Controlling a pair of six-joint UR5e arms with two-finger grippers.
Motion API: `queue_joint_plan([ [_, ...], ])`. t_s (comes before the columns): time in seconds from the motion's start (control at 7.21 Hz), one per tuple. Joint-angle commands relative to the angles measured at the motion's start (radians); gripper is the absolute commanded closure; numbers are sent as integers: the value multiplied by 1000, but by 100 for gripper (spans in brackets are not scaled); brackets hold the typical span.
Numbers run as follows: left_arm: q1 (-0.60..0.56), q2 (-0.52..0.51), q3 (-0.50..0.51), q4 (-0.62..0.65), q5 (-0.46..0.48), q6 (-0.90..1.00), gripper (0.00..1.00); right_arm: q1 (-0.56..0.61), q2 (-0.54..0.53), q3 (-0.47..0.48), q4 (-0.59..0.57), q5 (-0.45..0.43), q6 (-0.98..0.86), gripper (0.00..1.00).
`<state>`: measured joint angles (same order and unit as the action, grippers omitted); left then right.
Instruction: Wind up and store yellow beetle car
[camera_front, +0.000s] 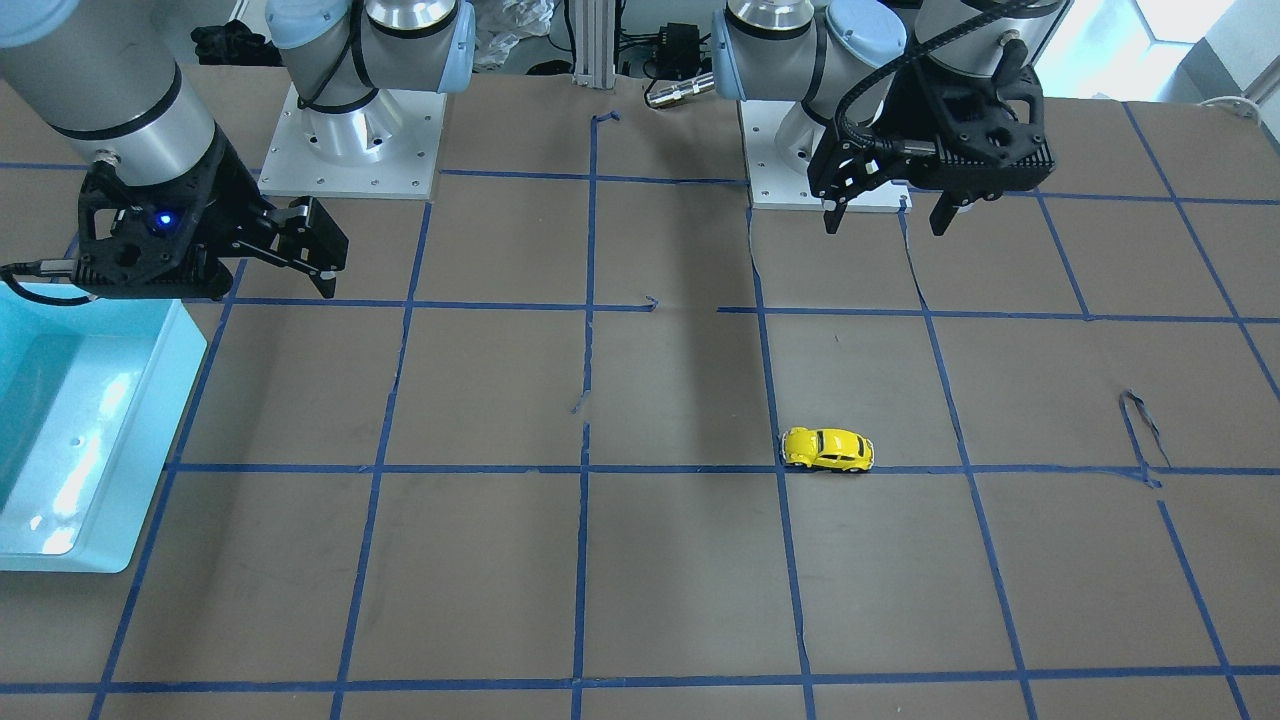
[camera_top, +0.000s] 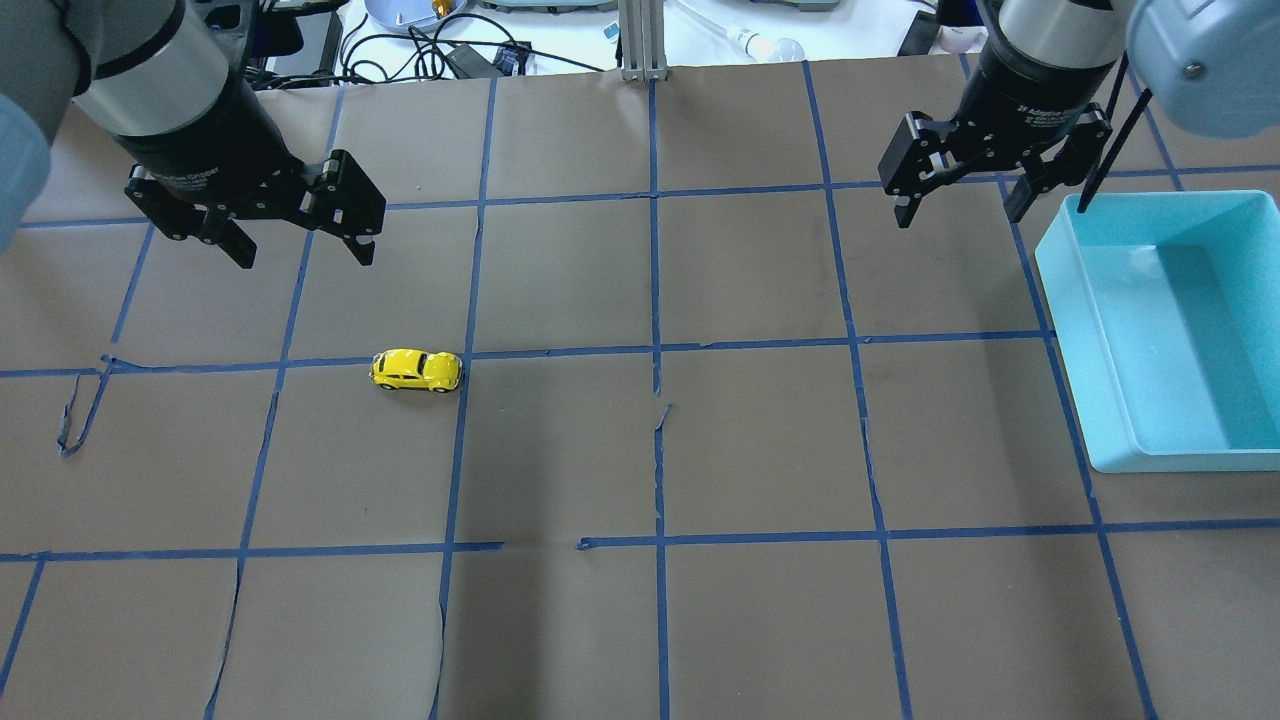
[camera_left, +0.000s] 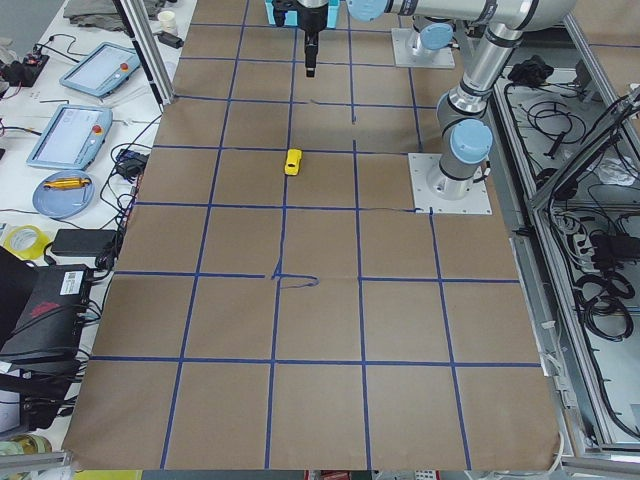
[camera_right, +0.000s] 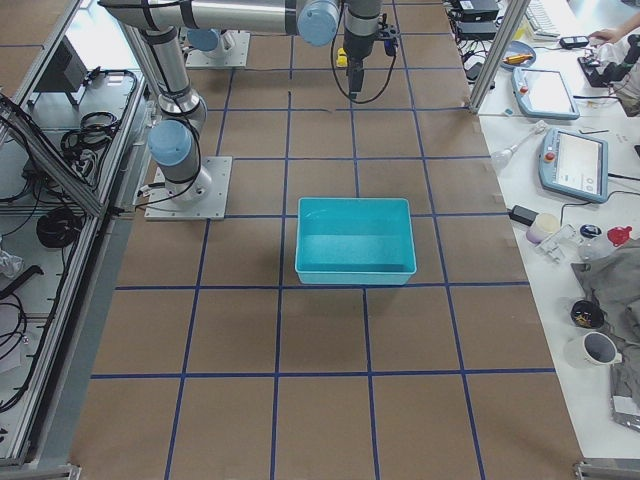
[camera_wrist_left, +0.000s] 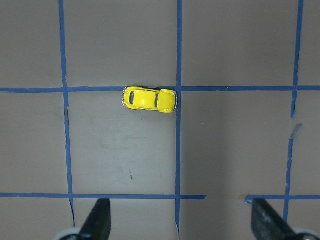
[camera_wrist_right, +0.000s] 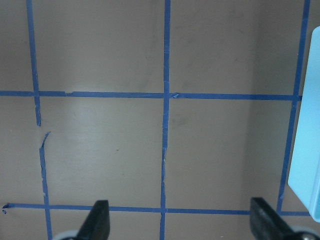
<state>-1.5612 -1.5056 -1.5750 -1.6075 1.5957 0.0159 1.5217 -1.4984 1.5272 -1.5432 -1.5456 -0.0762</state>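
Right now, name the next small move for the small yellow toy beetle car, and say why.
Probably bring the left gripper over and down onto the small glossy yellow toy beetle car. Its jaws stand open and empty, and it hangs nearest the car, which sits untouched on the brown table; the right gripper hangs by the light-blue plastic bin.

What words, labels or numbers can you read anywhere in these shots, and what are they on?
"2F Adaptive Gripper", roughly: white print on the right end effector, overhead view, blurred.
Similar white print on the left end effector: too blurred to read.
Yellow beetle car and blue bin: none visible.
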Motion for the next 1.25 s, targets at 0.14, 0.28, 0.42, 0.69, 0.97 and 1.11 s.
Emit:
queue_joint_plan([
  [0.14, 0, -1, 1, 17, 0, 1, 0, 3, -12, 10, 0, -2, 15, 0],
  [0.28, 0, -1, -2, 20, 0, 3, 0, 5, -14, 8, -2, 4, 13, 0],
  [0.42, 0, -1, -3, 26, 0, 3, 0, 14, -16, 8, -3, 4, 12, 0],
  [0.69, 0, -2, -8, 49, -3, -1, 0, 14, -14, 11, -2, 4, 12, 0],
  [0.97, 3, -2, -10, 66, -55, 6, 0, 15, -16, 7, -2, 4, 12, 0],
  [1.11, 3, -2, -11, 67, -56, 6, 0, 15, -16, 4, -2, 4, 12, 0],
])
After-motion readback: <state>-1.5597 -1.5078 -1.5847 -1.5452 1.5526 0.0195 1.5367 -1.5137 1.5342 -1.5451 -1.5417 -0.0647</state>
